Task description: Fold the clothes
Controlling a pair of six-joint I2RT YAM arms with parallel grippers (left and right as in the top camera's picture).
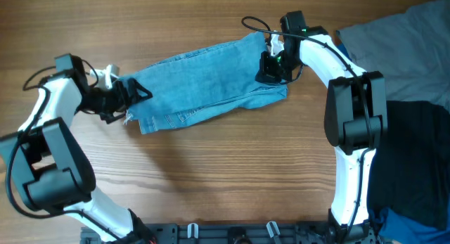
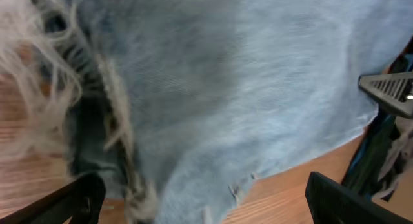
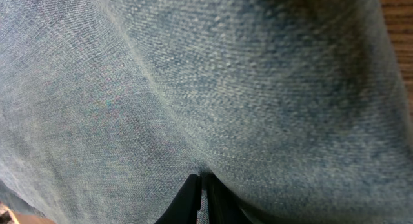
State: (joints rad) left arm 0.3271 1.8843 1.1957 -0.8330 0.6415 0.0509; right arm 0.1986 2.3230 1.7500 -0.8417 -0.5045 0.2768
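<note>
Jeans (image 1: pixel 211 82), left jaws wide at hem (image 2: pixel 119 130), right jaws pinching them

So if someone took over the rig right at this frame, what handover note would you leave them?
Left gripper: open, jaws wide at the frayed hem end of the jeans, holding nothing.
Right gripper: shut, pinching denim at the folded knee end.
Jeans: flat on the table, one long strip lying diagonally, legs apparently stacked on each other.
Done: seemingly the lengthwise fold.
To do: let go, then make any further fold.
</note>
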